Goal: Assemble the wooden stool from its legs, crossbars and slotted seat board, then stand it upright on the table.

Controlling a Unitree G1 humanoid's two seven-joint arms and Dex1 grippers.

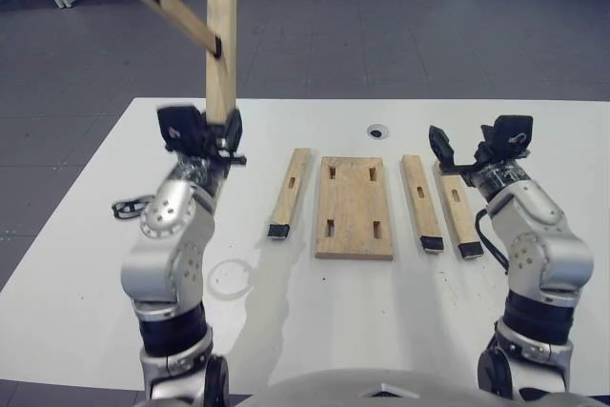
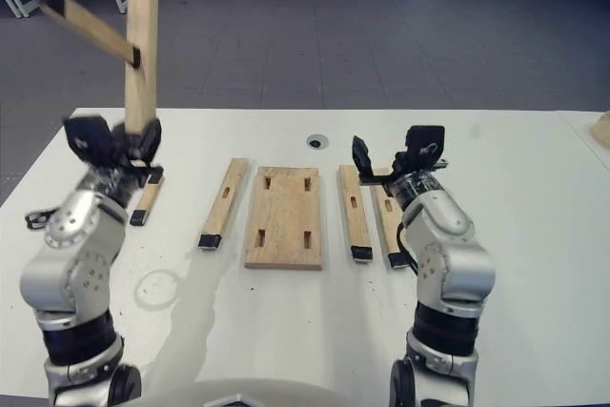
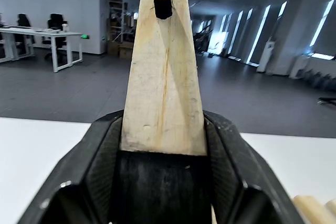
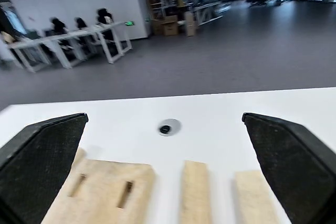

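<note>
My left gripper point(image 1: 203, 132) is shut on the lower end of a wooden leg point(image 1: 221, 45) and holds it upright above the table's left side. A crossbar point(image 1: 177, 12) sits in the slot about halfway up the leg and slants up to the left. The slotted seat board point(image 1: 355, 207) lies flat mid-table. One leg point(image 1: 290, 193) lies to its left and two legs point(image 1: 420, 202) point(image 1: 457, 220) to its right. Another crossbar point(image 2: 147, 201) lies under the left gripper. My right gripper point(image 1: 477, 148) hovers open over the far ends of the two right-hand legs, holding nothing.
A black cable loop point(image 1: 129, 207) lies near the white table's point(image 1: 315, 331) left edge. A round cable grommet point(image 1: 378, 130) sits behind the seat board. The table's front half is bare. Grey floor and office desks lie beyond the far edge.
</note>
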